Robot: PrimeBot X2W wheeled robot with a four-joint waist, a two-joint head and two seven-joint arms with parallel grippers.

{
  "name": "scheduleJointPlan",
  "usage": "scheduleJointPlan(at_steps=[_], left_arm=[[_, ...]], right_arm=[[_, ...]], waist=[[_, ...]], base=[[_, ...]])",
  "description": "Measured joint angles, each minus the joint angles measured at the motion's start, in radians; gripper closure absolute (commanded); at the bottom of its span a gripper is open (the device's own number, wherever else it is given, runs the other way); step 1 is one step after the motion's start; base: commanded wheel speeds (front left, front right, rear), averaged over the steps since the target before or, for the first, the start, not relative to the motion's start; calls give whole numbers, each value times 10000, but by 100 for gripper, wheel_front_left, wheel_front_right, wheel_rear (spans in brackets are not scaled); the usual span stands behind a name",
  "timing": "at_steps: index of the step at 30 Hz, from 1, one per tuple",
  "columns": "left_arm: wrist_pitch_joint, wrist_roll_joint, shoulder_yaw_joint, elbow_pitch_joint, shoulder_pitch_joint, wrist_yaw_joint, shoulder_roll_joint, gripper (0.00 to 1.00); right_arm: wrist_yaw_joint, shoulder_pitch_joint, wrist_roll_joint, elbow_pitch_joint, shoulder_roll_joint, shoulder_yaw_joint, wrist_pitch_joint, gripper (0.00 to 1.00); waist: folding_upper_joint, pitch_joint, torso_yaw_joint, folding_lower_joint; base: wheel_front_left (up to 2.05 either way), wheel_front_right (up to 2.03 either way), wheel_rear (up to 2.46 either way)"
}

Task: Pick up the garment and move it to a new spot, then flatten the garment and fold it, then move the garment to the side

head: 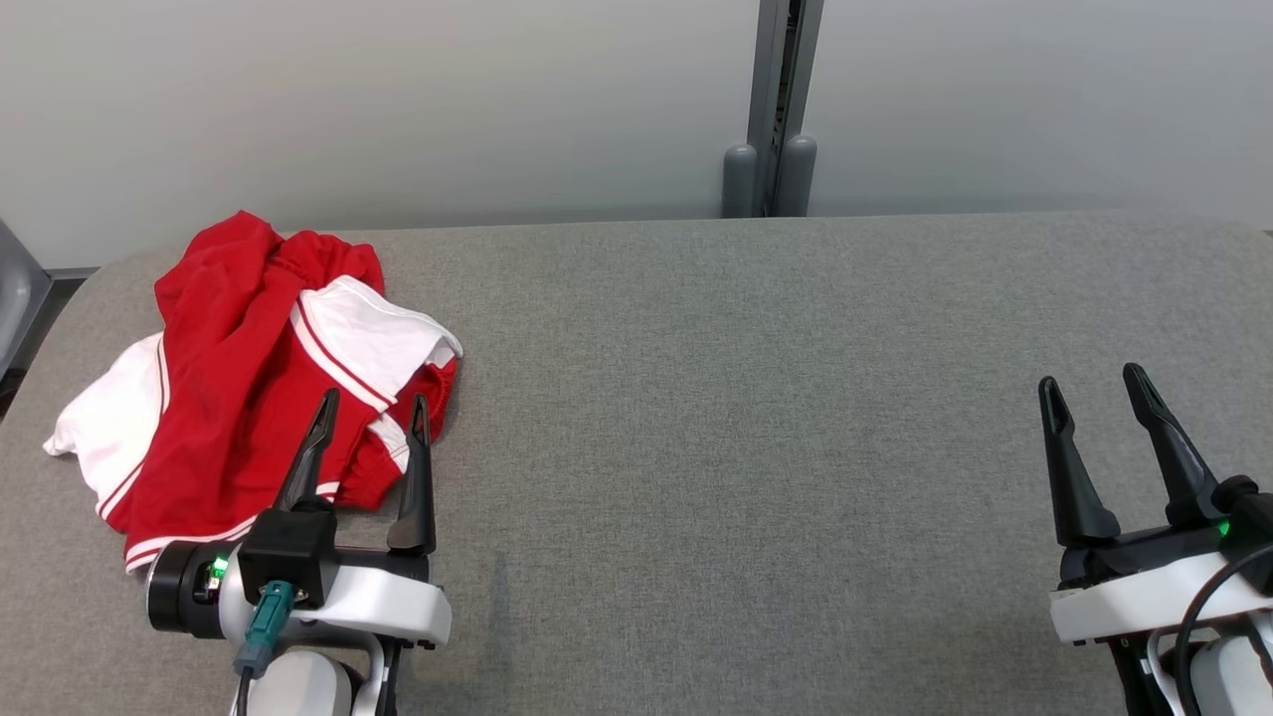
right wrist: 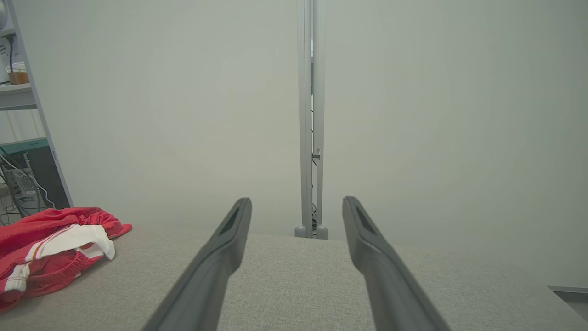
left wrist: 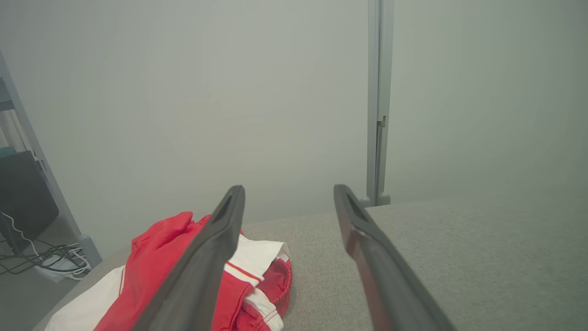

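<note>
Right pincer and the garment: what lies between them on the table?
Mostly bare grey table, as the head view shows. The left pincer, open, sits at the facing edge of the garment; the right pincer is open too.

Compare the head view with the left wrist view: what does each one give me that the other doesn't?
Head view adds the right gripper, jaws open, over bare table, and the whole outline of the garment, crumpled at the table's left end. Left wrist view adds cables on the floor beyond that end. Both share the red-and-white garment, the left gripper with jaws open by the garment's right side, and the grey post on the wall.
</note>
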Motion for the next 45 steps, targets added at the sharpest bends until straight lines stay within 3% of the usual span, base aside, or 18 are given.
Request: scheduleJointPlan(at_steps=[21, 45], left_arm=[[0, -167, 190, 123, -95, -12, -12, 0], [0, -531, 385, 412, 50, 148, -12, 0]], right_arm=[[0, 3, 291, -207, -84, 257, -2, 0], [0, 195, 581, -278, -138, 890, -13, 0]], waist=[[0, 71, 323, 0], [0, -85, 2327, 0]], base=[[0, 0, 0], [0, 0, 0]])
